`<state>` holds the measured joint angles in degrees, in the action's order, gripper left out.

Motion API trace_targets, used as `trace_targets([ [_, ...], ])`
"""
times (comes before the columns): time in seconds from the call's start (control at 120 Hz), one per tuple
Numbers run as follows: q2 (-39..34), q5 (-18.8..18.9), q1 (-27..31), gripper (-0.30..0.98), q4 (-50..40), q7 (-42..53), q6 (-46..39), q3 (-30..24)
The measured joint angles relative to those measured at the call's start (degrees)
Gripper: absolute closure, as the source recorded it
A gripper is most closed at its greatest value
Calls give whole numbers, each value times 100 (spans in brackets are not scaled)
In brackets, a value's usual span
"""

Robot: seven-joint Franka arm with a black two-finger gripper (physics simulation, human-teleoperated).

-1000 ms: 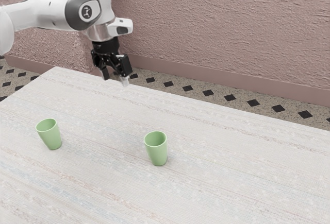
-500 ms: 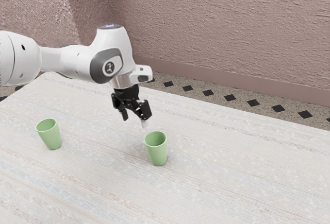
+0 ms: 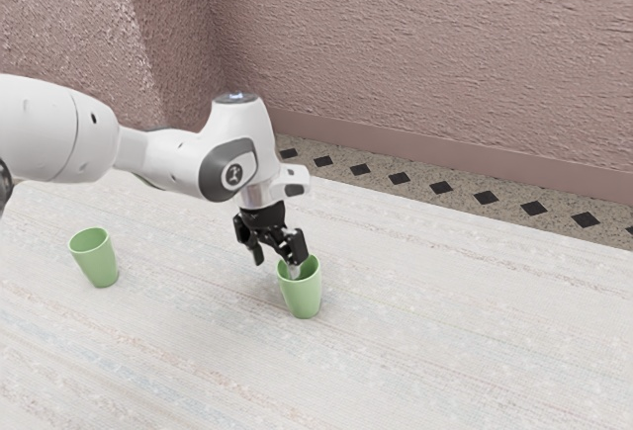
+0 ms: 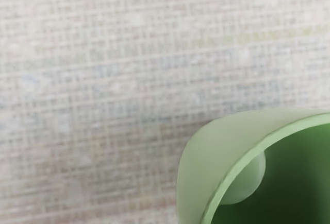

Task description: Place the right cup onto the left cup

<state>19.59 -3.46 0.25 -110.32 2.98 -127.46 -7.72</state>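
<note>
Smooth shells over a woven-looking surface

The tapered green cup at the exterior view's right and its tapered green twin at the left look like smooth, softly shiny plastic. The rounded white arm has a smooth, slightly glossy shell; the black two-finger gripper looks harder and duller. The pale streaked tabletop resembles matt woven cloth, the pinkish wall rough plaster.

Exterior view beside arm, angled down, wrist view downward, closer, sharing one cup, tabletop
</note>
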Motion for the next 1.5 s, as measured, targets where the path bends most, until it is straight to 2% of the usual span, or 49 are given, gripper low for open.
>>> trace_targets([
  [0.2,41,1,-32,51,7,-55,-107,-58],
  [0.292,45,1,-34,63,8,-74,-131,-78],
  [0.408,43,3,-33,71,8,-96,-149,-82],
  [0.8,-255,31,-34,77,10,-157,-41,-149],
  [1.033,-1213,40,53,78,-17,-172,671,-123],
  [1.5,-2544,231,991,79,-228,-158,2011,65],
])
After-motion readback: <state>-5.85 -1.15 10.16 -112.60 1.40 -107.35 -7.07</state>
